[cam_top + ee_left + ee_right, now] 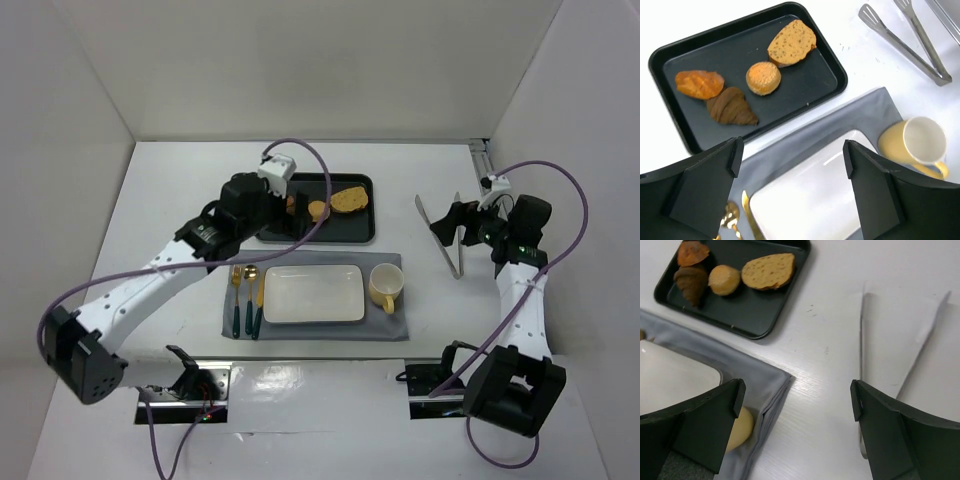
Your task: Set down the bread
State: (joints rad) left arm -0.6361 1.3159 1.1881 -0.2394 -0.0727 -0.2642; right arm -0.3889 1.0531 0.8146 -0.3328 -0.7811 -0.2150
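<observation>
nearest the arm bases, a grey placemat carries gold cutlery, a bare white plate and a yellow cup. beyond it lies a black tray. the bread lies flat at the tray's right end, just beside a round bun. a croissant and an orange pastry lie further left. metal tongs rest on the table to the right of the placemat.

the left gripper hovers over the tray's near left part, fingers spread wide and holding nothing. the right gripper hangs above the tongs, also spread wide and holding nothing.

step in hand, as judged: approach before the grasp. the bread is untouched and the plate, the likely destination, is bare.

next move, as judged: the left gripper must shift right along the tray until it is over the slice, then descend with its fingers on either side of the slice's narrow width. it must keep off the bun next to it. because the slice is flat, the fingertips must reach almost to the tray floor to catch the crust.
</observation>
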